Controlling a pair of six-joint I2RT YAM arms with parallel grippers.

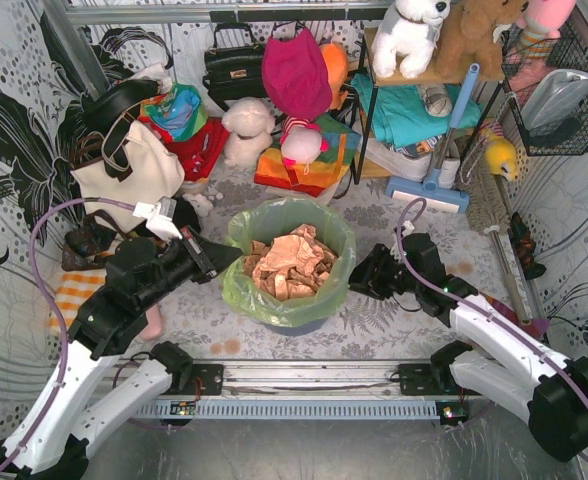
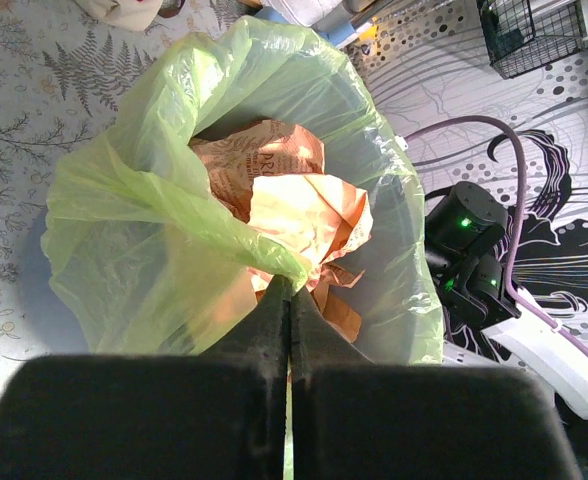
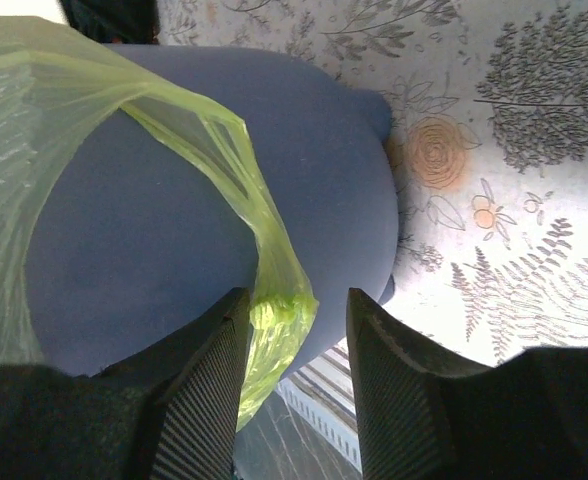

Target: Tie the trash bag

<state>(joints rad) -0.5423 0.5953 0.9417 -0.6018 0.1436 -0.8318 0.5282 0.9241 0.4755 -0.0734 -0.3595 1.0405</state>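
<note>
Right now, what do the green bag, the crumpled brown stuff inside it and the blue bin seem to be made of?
The thin translucent light-green trash bag looks like glossy plastic film: light passes through and it wrinkles finely. The crumpled tan-brown filling seems matte paper, sharply creased, with faint print. The round blue bin is probably moulded plastic: smooth, dull sheen.

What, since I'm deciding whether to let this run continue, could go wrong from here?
1. The left end effector is shut on a thin pinch of the bag at its rim; a hard pull might tear the film.
2. The right end effector stands open around a flap, not gripping it; the flap may slide out.
3. The bag lines the bin; pulling could tip the bin.
</note>
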